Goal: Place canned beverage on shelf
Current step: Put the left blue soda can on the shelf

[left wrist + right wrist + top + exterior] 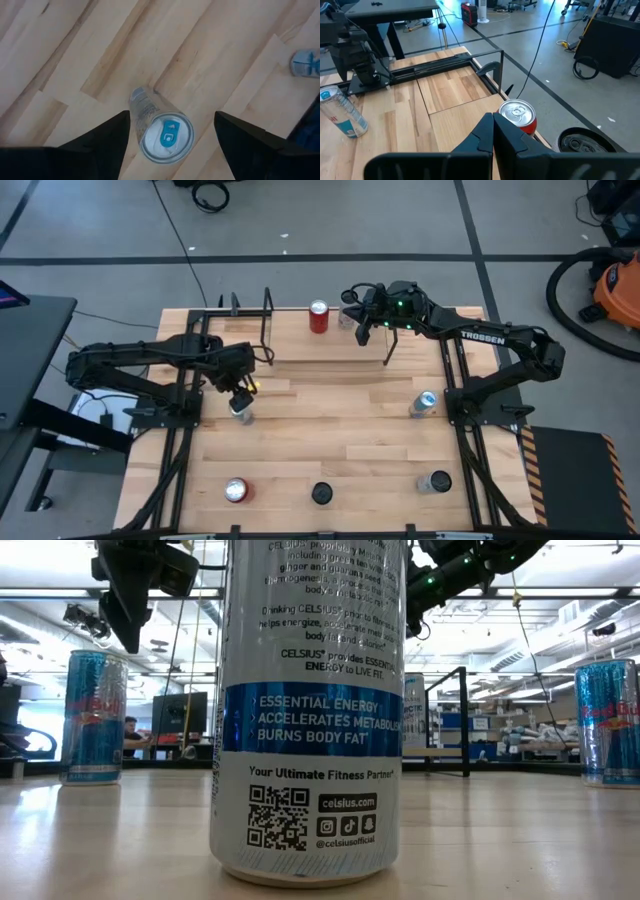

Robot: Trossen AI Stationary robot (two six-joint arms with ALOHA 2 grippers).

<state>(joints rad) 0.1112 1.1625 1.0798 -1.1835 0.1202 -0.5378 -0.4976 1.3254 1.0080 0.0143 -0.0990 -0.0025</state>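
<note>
Left wrist view puts the left end effector [172, 145] with fingers apart straddling a slim silver aluminium can with a blue tab [161, 131], standing upright well in front of the light-wood shelf [330, 345]; lower squarely before closing, right end effector [362, 330] closed above that shelf.

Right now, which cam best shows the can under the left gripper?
Left wrist view: the blue-tabbed can stands between the open left gripper fingers. High view shows it small, part-hidden. The other two views show it off to the left.
</note>
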